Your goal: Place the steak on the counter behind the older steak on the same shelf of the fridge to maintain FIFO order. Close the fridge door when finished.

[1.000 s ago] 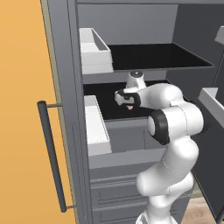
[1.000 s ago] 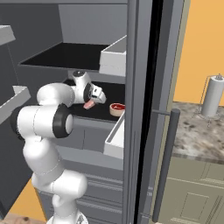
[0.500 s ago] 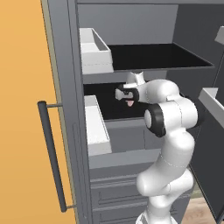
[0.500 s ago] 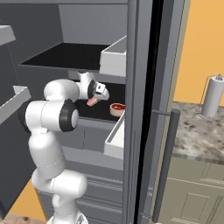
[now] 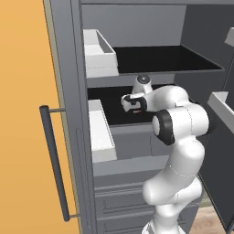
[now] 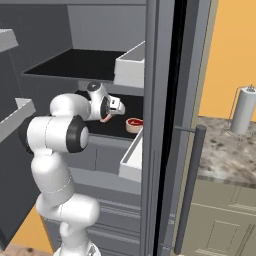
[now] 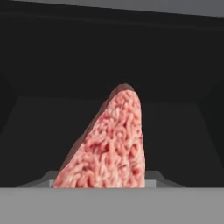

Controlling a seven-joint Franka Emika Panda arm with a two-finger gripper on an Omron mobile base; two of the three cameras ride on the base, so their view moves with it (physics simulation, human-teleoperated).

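Gripping the steak (image 7: 109,144) in gripper (image 6: 107,118) over shelf (image 6: 107,131) | older steak (image 6: 133,123) visible from right base

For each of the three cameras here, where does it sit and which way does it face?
Left base view: behind the arm's left, facing the open fridge; the arm rises lower right.
Right base view: behind its right, facing the same fridge and the counter; the arm rises lower left.
Hand view: along the pincer, at the steak.
Both base views share the lower shelf and the pincer.

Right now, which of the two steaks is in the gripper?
The plain salmon-pink steak, held by the gripper over the shelf. The older steak, dark red with a tan rim, lies on that shelf.
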